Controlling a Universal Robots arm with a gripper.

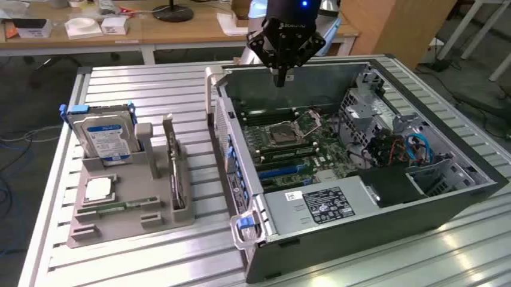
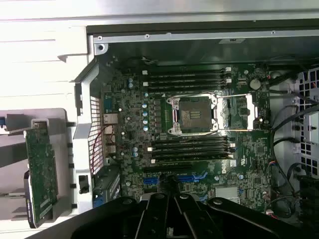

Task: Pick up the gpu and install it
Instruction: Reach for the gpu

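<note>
The gpu point(image 1: 172, 162) is a thin dark card standing on edge in a slot of the grey holder point(image 1: 128, 224), on the table at the exterior view's left. In the wrist view its green circuit face point(image 2: 41, 172) shows beside the case wall. My gripper point(image 1: 279, 81) hangs above the far end of the open computer case point(image 1: 447, 206), well apart from the card. Its fingers are shut with nothing between them. The wrist view looks past the gripper point(image 2: 172, 191) down onto the motherboard point(image 2: 134, 117) with its blue card slot point(image 2: 192, 178).
The holder also carries a silver hard drive with a blue label point(image 1: 104, 139), a square processor chip point(image 1: 97, 190) and a narrow green memory stick point(image 1: 119, 206). The processor socket point(image 2: 192, 114) stands open. Cables and a drive cage point(image 1: 399, 143) crowd the case's right side.
</note>
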